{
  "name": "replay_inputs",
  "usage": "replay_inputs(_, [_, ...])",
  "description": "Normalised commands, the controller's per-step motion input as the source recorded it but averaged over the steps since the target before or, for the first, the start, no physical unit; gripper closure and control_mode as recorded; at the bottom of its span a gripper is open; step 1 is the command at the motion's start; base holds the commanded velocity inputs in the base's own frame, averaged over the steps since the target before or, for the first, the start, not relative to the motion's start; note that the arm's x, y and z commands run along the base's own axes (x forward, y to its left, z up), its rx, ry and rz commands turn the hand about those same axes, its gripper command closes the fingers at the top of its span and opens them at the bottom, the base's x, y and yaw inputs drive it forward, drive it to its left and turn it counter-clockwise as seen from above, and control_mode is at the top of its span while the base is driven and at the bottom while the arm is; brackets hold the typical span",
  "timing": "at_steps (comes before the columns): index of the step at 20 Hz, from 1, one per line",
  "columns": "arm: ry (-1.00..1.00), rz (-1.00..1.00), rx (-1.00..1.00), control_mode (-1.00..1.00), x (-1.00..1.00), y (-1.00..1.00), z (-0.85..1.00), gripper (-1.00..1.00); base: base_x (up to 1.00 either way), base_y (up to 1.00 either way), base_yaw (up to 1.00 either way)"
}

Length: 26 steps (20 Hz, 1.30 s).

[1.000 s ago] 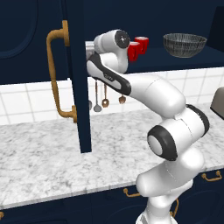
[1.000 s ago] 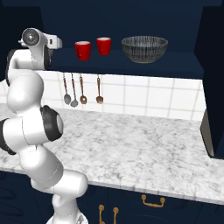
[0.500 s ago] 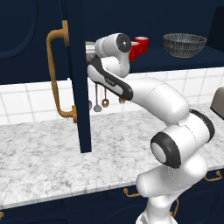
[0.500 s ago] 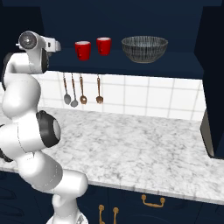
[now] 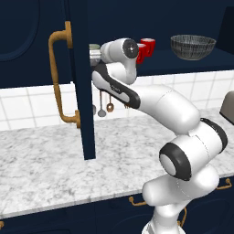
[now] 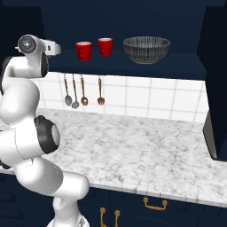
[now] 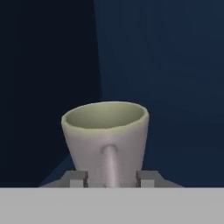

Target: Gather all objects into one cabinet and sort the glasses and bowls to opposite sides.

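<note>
Arm has moved slightly down and back out of the cabinet (image 5: 82,91) since the earlier frame; cups and bowl unmoved. Gripper (image 7: 109,178) has let go of the one grey-beige cup (image 7: 106,140), which stands on the shelf. Two red cups (image 6: 93,48), one bowl (image 6: 146,48) further right.

We see a glossy white arm (image 5: 173,109) of rounded segments with black joint bands, round grey end caps and small light grey fingertips (image 7: 75,178).

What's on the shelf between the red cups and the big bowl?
Nothing. In the right base view, bare navy shelf separates the nearer red cup from the dark bowl.
</note>
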Motion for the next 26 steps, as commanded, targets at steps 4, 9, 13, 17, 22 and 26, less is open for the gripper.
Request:
replay_inputs(4, [-0.01, 0.0, 0.0, -1.0, -0.03, 0.0, 0.0, -1.0, 0.0, 0.0, 0.0])
replay_inputs(9, [-0.02, -0.04, 0.0, -1.0, -0.52, -0.1, 0.0, -1.0, 0.0, 0.0, 0.0])
replay_inputs(13, [0.0, -0.12, 0.0, -1.0, -0.71, -0.37, 0.1, -1.0, 0.0, 0.0, 0.0])
replay_inputs(17, [0.0, -0.18, 0.0, -1.0, -0.51, -0.58, 0.28, -1.0, 0.0, 0.0, 0.0])
replay_inputs(22, [0.0, -0.19, 0.01, -1.0, -0.29, -0.79, 0.17, -1.0, 0.0, 0.0, 0.0])
replay_inputs(26, [0.02, -0.14, 0.01, -1.0, -0.31, -0.89, 0.0, -1.0, 0.0, 0.0, 0.0])
